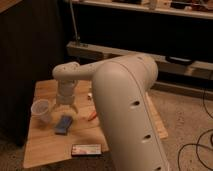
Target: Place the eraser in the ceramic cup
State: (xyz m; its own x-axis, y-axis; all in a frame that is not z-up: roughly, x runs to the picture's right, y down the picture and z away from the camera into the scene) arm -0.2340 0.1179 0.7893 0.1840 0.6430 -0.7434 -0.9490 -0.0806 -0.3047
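the pale flared cup stands at the left of the wooden desk; light, it could tip. next, the pincer hangs, fingers apart, near a soft blue pad, risking a wrong grab. the flat oblong eraser lies by the front edge.

tabletop layout: ceramic cup at left, sponge pad just right of it and nearer. eraser lies at near edge, apart from both. claw hangs over tabletop, right of cup, behind pad.
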